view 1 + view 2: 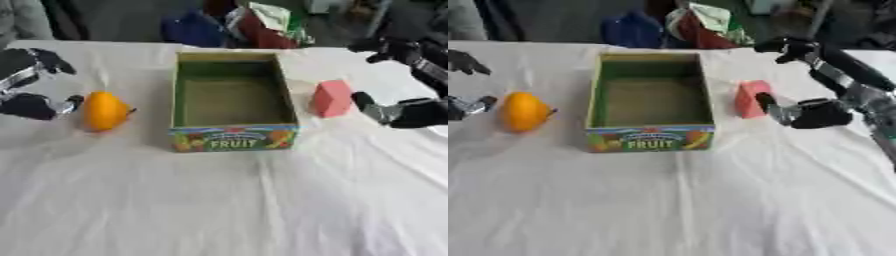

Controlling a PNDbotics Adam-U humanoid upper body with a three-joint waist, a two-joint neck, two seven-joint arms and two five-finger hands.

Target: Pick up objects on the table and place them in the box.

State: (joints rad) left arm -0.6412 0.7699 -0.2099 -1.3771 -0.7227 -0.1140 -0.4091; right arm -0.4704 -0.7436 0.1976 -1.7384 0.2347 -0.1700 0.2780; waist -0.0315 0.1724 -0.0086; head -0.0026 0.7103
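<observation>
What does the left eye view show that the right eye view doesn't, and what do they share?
Only the left eye view shows most of the left hand, open beside the orange fruit; the right eye view catches just its fingertips. Both show the right hand, open beside the pink block, the right eye view with more of its forearm. Both show the empty FRUIT box on the white tablecloth.

**Box in the middle, one item on each side**

The fruit box (233, 102) is sitting mid-table (219, 200), its labelled end facing the robot. The mango-shaped fruit (105, 111) is lying to its left, the small block (332, 98) standing to its right. Each hand is flanking its item from the outside: left hand (33, 102), right hand (811, 112).
</observation>
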